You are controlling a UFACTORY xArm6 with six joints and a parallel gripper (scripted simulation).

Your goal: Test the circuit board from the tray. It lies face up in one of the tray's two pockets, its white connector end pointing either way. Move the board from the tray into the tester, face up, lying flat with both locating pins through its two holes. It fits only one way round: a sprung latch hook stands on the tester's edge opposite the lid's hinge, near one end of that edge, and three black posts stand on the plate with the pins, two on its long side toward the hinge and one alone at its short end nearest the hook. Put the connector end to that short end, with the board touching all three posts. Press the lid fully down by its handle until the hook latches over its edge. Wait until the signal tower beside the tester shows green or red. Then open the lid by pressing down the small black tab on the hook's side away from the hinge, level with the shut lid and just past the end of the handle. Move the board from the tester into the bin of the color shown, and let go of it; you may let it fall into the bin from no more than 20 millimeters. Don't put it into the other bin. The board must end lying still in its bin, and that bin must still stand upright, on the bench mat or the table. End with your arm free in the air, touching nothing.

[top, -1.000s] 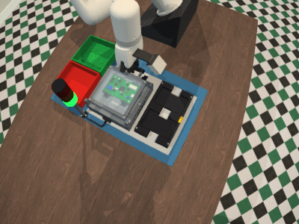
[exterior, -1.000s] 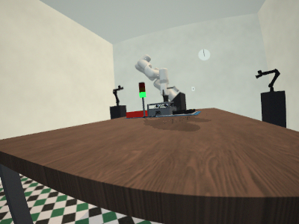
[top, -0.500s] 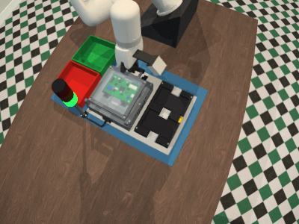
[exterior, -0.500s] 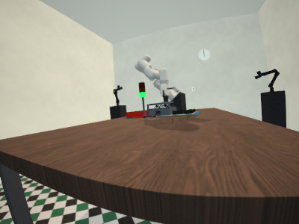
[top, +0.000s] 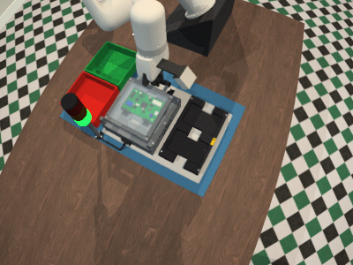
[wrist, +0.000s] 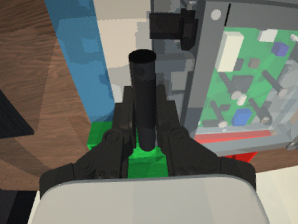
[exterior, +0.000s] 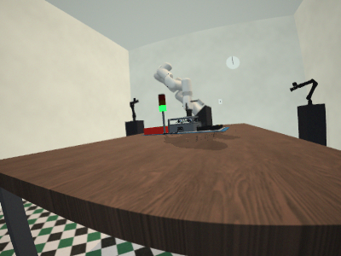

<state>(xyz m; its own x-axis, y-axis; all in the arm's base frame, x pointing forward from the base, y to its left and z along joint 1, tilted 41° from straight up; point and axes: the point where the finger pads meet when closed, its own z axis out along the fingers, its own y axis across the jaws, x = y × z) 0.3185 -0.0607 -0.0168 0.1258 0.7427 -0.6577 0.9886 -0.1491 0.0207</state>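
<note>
Green light glows on the signal tower (top: 81, 116) beside the tester (top: 116, 124), and your circuit board (top: 144, 103) lies face up inside it under the clear lid (top: 132, 116), which looks shut. Your gripper (wrist: 145, 137) is clenched on a black rod (wrist: 143, 99), the lid's handle, that lies level between its fingers; from the wrist view it runs alongside the tester's edge, near a small black block (wrist: 172, 26) there. From above, the gripper sits at the tester's far end, next to the green bin (top: 111, 63). The red bin (top: 93, 95) stands just beside the tower. Both pockets of the black tray (top: 194, 132) show no board.
</note>
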